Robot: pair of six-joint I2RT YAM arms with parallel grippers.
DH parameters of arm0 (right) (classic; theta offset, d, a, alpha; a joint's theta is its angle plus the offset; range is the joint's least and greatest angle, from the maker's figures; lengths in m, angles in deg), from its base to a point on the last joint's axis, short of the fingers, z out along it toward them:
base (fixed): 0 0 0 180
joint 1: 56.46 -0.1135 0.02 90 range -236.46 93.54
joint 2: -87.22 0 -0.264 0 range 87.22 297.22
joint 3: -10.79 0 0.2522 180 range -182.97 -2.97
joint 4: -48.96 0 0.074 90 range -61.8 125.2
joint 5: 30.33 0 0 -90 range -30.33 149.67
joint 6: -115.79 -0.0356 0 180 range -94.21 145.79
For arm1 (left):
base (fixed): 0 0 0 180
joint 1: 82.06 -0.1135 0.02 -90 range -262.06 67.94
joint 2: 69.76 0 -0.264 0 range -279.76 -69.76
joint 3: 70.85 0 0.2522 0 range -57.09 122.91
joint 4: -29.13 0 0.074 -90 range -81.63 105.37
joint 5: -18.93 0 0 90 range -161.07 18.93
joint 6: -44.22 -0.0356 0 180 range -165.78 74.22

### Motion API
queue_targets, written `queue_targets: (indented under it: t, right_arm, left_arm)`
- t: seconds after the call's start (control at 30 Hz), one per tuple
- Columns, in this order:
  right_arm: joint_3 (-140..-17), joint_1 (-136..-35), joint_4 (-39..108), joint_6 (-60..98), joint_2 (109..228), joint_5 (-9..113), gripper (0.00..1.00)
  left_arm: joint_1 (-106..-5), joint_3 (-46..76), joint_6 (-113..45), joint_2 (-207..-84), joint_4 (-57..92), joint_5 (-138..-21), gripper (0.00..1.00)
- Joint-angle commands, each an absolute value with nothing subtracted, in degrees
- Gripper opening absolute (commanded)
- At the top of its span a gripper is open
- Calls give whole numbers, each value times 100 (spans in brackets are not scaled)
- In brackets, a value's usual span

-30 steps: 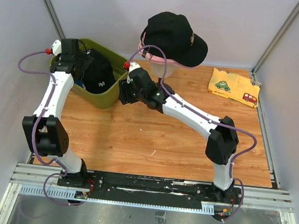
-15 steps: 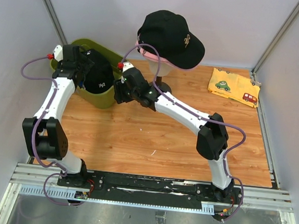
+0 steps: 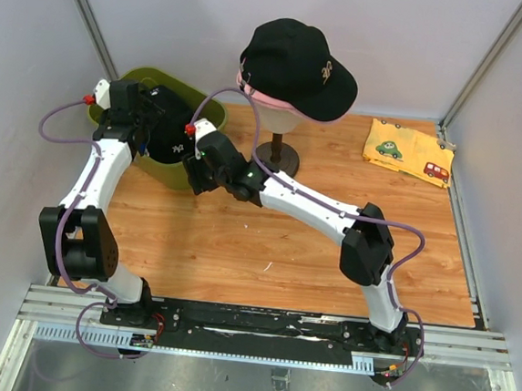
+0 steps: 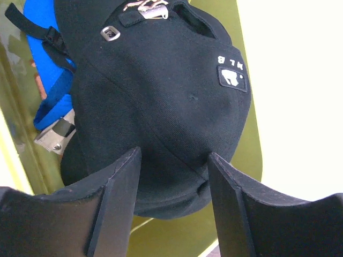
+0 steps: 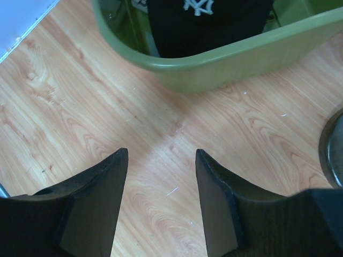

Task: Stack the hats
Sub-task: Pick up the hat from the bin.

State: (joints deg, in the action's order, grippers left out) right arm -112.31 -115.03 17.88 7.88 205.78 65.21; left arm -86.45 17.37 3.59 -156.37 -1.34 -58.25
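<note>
My right arm has swung left, away from the mannequin stand (image 3: 277, 151). The right gripper (image 5: 161, 152) now hangs open and empty over bare wood, just beside the near wall of the green bin (image 5: 241, 64). The left gripper (image 4: 172, 155) has stayed down in that bin, jaws astride the crown of the loose black cap (image 4: 161, 91). Fabric bulges between the fingers, but I can't tell if they bite yet. A blue cap (image 4: 51, 80) lies beneath it. I judge this is the next hat for the stack on the mannequin head (image 3: 277, 119), where the stacked black cap (image 3: 296, 61) sits over the pink cap (image 3: 256, 92). Wooden table (image 3: 238, 248), a yellow printed cloth (image 3: 409, 152) far right, pale walls (image 3: 167, 13) all round.
</note>
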Motion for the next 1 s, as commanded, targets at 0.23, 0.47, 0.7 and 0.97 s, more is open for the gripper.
queue_targets:
  t: [0.23, 0.47, 0.7, 0.97]
  right_arm:
    - [-11355, -11787, 1838, 1153, 20650, 6945, 55]
    - [-11406, -11860, 1806, 1210, 20663, 7029, 55]
    - [-11356, -11904, 1797, 1332, 20558, 7171, 55]
    - [-11225, -11913, 1797, 1463, 20363, 7291, 55]
  left_arm:
    - [-8681, 1614, 218, -15534, 281, -6010, 51]
    - [-8681, 1446, 282, -15580, 411, -6209, 12]
    - [-8681, 1372, 437, -15364, 431, -6141, 1]
    - [-8681, 1770, 692, -14781, 323, -5738, 1]
